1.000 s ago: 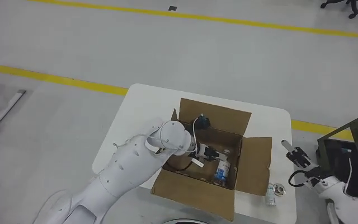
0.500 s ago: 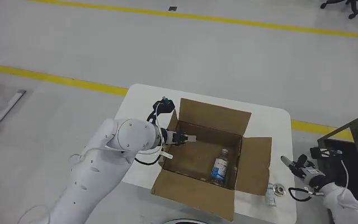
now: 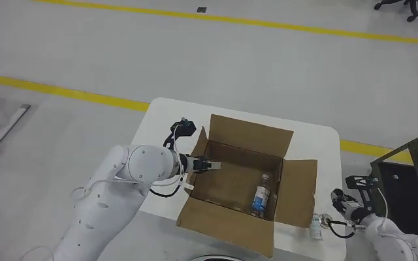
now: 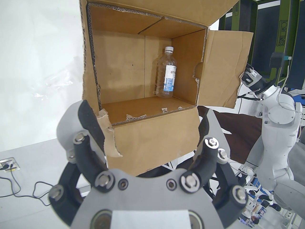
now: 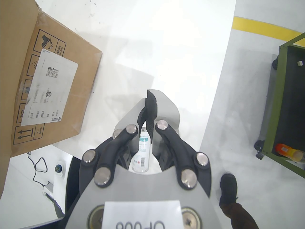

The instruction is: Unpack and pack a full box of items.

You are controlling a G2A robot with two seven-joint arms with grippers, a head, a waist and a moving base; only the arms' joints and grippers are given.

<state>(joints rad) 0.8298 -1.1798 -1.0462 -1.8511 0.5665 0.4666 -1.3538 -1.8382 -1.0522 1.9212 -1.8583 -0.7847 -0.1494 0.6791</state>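
Observation:
An open cardboard box (image 3: 228, 222) stands on the white table (image 3: 163, 124). One clear plastic bottle (image 3: 261, 196) with a white cap lies inside it by the right-hand wall, seen again as the bottle (image 4: 166, 75) in the left wrist view. My left gripper (image 3: 208, 166) hovers at the box's left wall, open; in its own view the left gripper (image 4: 146, 125) straddles the near flap, one finger (image 4: 88, 117) against its torn edge. My right gripper (image 5: 149, 101) is shut with nothing in it, above a small labelled bottle (image 5: 142, 152) that lies on the table (image 3: 317, 226).
The box's right flap (image 3: 297, 192) lies folded outward, close to the small bottle and the right arm (image 3: 356, 210). A green cart (image 3: 395, 173) stands off the table's right edge. Bare tabletop lies behind and to the left of the box.
My left gripper drew back out to the left wall. The bottle stayed lying in the box. The right arm moved toward the table's front right corner.

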